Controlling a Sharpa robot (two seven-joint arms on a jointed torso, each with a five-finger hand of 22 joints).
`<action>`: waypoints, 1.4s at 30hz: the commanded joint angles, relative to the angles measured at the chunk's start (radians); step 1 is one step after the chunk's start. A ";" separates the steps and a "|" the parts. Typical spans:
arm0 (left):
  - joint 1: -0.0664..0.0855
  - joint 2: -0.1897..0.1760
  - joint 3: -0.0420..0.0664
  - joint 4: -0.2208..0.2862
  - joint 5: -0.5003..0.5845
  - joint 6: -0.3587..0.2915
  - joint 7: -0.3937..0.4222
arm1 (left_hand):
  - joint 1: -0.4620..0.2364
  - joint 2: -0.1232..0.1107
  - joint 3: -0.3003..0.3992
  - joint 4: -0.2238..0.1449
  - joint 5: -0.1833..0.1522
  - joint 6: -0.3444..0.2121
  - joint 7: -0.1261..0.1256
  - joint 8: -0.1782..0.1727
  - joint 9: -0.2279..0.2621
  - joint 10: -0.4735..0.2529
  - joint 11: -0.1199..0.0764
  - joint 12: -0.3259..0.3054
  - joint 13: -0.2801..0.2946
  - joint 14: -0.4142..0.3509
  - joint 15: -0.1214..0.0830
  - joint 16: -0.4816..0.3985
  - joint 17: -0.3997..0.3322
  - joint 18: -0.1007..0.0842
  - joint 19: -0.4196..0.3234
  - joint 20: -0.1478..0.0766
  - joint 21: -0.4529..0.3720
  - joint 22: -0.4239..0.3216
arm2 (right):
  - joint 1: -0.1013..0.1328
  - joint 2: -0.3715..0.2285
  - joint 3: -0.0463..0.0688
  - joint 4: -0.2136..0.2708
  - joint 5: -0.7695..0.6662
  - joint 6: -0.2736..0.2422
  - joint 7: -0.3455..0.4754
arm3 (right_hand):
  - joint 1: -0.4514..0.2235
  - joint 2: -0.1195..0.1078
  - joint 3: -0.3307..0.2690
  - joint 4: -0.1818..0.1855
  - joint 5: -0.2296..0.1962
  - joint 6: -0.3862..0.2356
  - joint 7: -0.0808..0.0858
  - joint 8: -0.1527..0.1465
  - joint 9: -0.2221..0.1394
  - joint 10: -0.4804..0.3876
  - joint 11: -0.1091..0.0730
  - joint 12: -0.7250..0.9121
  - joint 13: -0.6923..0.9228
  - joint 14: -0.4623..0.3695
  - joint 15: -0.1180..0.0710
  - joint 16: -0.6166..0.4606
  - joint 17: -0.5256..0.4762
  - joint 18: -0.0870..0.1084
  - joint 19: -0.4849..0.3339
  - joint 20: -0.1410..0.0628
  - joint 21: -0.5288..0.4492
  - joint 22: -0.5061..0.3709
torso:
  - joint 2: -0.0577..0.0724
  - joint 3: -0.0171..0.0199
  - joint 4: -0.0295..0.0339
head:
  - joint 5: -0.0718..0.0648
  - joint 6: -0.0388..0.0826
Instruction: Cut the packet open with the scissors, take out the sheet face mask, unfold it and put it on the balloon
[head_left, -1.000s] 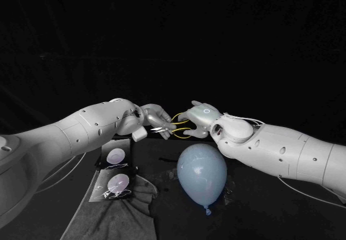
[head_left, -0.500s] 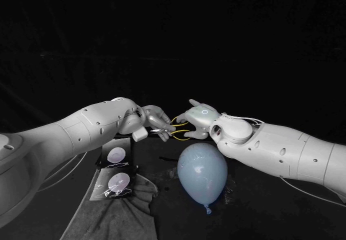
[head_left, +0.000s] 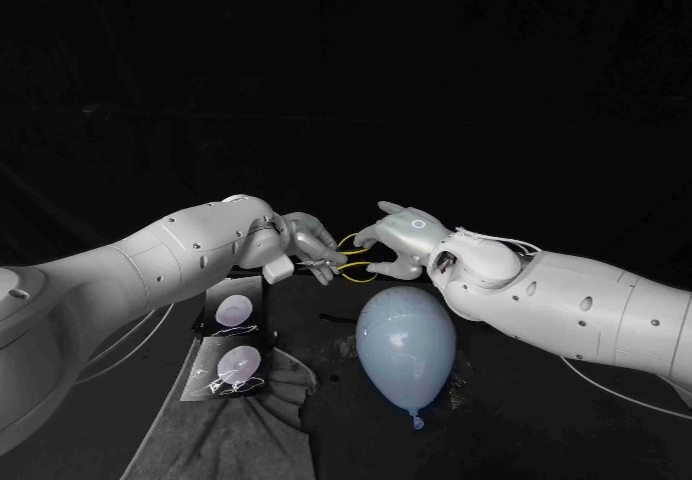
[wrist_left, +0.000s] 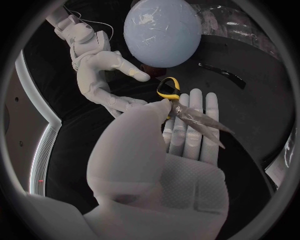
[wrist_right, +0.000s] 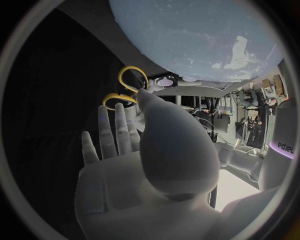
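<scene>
The scissors (head_left: 351, 258), with yellow handles, are held in the air between my two hands, above the table. My left hand (head_left: 303, 243) holds them: the blades (wrist_left: 201, 121) lie across its straight fingers and its thumb presses them down near the pivot. The yellow handles (wrist_left: 168, 89) point at my right hand (head_left: 394, 240), whose fingers are spread right by the loops (wrist_right: 129, 82); I cannot tell whether any finger is through a loop. The pale blue balloon (head_left: 405, 345) lies on the table just below both hands. Two dark packets (head_left: 234, 312) lie to its left.
A grey cloth (head_left: 231, 430) covers the near left of the table, under the nearer packet (head_left: 229, 370). A thin dark strip (wrist_left: 220, 76) lies on the table beside the balloon (wrist_left: 162, 30).
My right hand has turned slightly and edged back from the scissors' handles. My left hand keeps the scissors almost where they were.
</scene>
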 joint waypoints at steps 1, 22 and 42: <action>0.002 -0.003 0.001 0.001 0.015 -0.028 -0.006 | -0.001 0.007 0.061 -0.056 0.003 0.000 0.003 0.003 0.004 0.027 -0.017 0.003 0.001 0.006 -0.002 0.004 0.002 0.019 -0.002 -0.002 0.007 0.002 | 0.003 -0.018 0.003 0.014 0.188 -0.158 0.159 | 0.013 0.004 0.017 -0.005 -0.002 0.010 0.017 0.008 -0.005 0.013 0.012 -0.003 -0.002 0.016 0.005 0.003 -0.001 -0.006 0.010 0.000 0.006 0.002 | 0.000 -0.0003 -0.0001 | 0.003 0.000; -0.001 -0.101 0.002 0.103 0.160 -0.157 0.217 | -0.014 0.007 0.069 -0.058 0.003 -0.003 0.003 0.004 0.011 0.025 -0.016 0.001 0.000 0.003 -0.001 0.001 0.006 0.018 -0.007 -0.001 0.010 0.004 | 0.017 -0.063 0.019 -0.071 0.692 -0.010 0.147 | -0.101 -0.017 0.093 -0.078 0.001 0.124 0.128 0.017 -0.093 0.231 0.090 -0.003 0.008 0.590 -0.099 0.288 0.182 0.114 0.958 -0.160 0.462 0.241 | 0.000 -0.0001 0.0001 | 0.001 0.017; -0.039 -0.117 -0.004 0.150 0.259 -0.291 0.363 | -0.020 0.009 0.077 -0.060 0.003 -0.008 0.003 0.003 0.016 0.020 -0.015 0.000 0.000 -0.002 0.001 -0.003 0.008 0.016 -0.015 0.001 0.010 0.005 | 0.020 -0.001 0.019 -0.131 1.000 0.132 0.124 | -0.135 0.036 -0.136 -0.022 0.004 0.060 0.199 -0.004 -0.157 0.074 0.179 -0.009 -0.003 0.107 0.043 0.003 0.083 0.090 0.606 -0.033 0.170 0.088 | 0.000 -0.0002 -0.0005 | -0.013 0.028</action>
